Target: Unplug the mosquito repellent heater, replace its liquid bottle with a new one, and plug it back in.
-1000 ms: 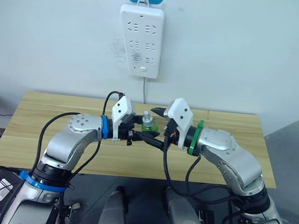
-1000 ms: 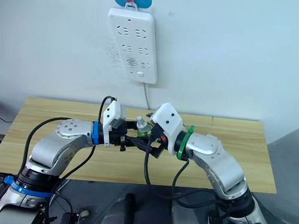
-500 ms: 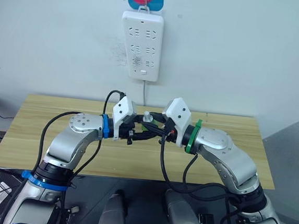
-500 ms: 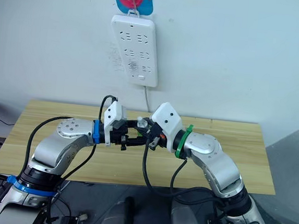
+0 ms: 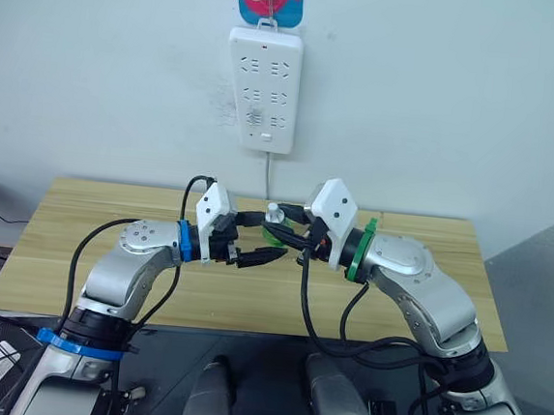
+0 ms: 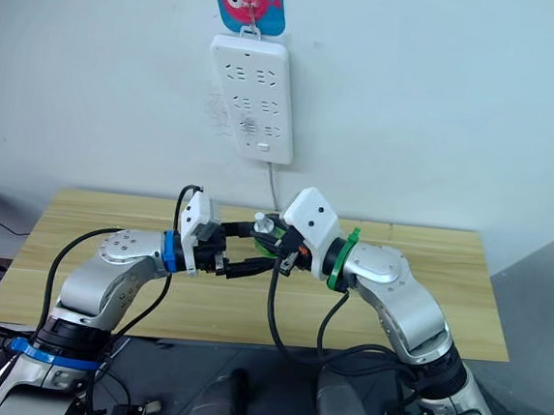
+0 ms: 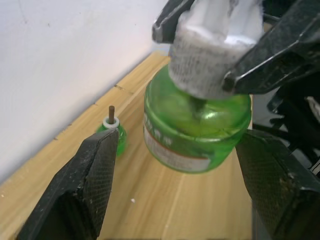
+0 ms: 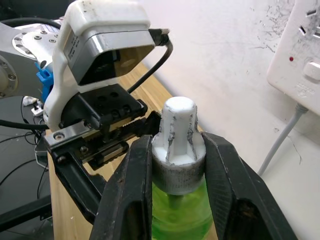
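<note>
Right gripper (image 8: 172, 165) clamping white cap of green liquid bottle (image 7: 197, 127) above table (image 5: 80, 239) centre. Left gripper (image 5: 260, 237) hovering beside it, jaws apart. Spare bottle (image 7: 112, 133) standing behind, near wall.

The left gripper (image 5: 258, 237), which a second earlier had closed around the small green liquid bottle with the white cap (image 7: 198, 120), spread its black fingers and drew back from it. The bottle was left pinched by its cap in the right gripper (image 8: 175, 165) alone, raised a little higher above the wooden bench (image 5: 80, 239).
</note>
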Controlling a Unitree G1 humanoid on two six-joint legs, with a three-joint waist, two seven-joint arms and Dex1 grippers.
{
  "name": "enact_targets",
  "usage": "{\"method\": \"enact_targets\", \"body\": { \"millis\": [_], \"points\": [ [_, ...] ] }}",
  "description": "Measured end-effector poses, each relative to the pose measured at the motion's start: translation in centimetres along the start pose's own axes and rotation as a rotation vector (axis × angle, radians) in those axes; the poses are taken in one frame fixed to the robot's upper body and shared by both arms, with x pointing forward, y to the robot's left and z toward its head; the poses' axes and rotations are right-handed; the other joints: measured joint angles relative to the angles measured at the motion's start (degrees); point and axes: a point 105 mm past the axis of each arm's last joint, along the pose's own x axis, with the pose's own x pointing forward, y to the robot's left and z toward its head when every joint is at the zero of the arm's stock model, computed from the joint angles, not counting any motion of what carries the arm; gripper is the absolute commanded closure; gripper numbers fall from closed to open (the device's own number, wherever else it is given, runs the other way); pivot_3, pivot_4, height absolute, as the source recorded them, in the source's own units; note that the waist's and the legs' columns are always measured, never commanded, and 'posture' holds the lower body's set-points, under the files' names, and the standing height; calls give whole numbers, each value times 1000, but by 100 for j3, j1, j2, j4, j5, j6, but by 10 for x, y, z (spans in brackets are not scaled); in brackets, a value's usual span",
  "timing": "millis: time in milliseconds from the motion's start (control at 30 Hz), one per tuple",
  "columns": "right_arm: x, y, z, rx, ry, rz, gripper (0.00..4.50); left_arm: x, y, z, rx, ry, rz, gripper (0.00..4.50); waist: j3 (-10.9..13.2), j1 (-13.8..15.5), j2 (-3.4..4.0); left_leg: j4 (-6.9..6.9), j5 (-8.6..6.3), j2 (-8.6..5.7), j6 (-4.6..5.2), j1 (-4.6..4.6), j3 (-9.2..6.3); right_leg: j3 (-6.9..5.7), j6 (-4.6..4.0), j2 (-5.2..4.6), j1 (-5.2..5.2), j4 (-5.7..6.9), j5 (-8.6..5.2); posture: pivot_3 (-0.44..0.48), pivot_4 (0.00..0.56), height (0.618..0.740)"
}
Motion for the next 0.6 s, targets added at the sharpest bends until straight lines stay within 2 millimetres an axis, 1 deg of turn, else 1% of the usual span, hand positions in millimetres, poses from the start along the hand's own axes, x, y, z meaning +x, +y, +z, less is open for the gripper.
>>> {"method": "enact_targets", "body": {
  "millis": [367, 467, 533, 567, 600],
  "points": [
    [1, 2, 0, 9, -6, 9, 3459, 7, -5, 6, -6, -35, -25, 662, -85, -2, -1, 21, 1, 0, 1, 1, -1, 1, -4, 3, 8, 4, 6, -194, 173, 735],
    [1, 3, 0, 16, -8, 15, 3459, 12, -7, 10, 5, -65, -33, 1263, -94, -1, -2, 22, 1, 0, 1, 1, -1, 1, -4, 3, 9, 4, 6, -196, 173, 735],
    [1, 4, 0, 23, -9, 19, 3459, 13, -7, 12, 11, -73, -38, 1805, -96, -2, -2, 22, 1, 1, 2, 1, -2, 1, -3, 4, 8, 7, 7, -198, 175, 735],
    [1, 4, 0, 27, -9, 20, 3459, 14, -8, 12, 11, -73, -43, 2179, -99, -3, 0, 22, 1, 1, 2, 2, -1, 1, -3, 4, 8, 9, 7, -197, 175, 735],
    [1, 4, -1, 28, -8, 20, 3459, 14, -8, 12, 11, -73, -44, 2239, -100, -3, -1, 22, 1, 1, 2, 2, -2, 1, -3, 4, 8, 10, 7, -196, 176, 735]
  ]
}}
